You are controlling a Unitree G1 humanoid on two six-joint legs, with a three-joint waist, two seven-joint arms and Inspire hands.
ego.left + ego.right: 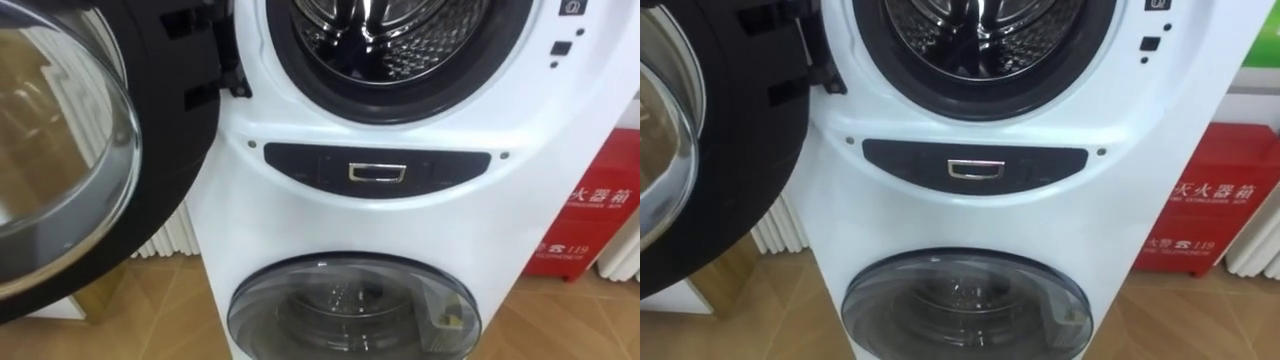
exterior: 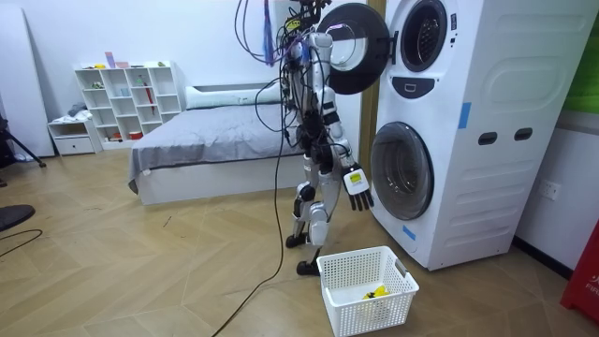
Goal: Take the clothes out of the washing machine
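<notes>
One yellow item lies in the white basket.

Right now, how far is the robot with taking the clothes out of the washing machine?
Done: the upper door stands open, and something yellow lies in the white basket on the floor. In hand: nothing; the right hand hangs open, empty. Remaining: reaching into the upper drum, whose visible part shows bare metal; the lower door is shut.

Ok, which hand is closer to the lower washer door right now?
Probably right. The right hand hangs open, low in front of the lower door, close to it but apart. The left hand is hidden behind the body, so its distance can't be judged.
</notes>
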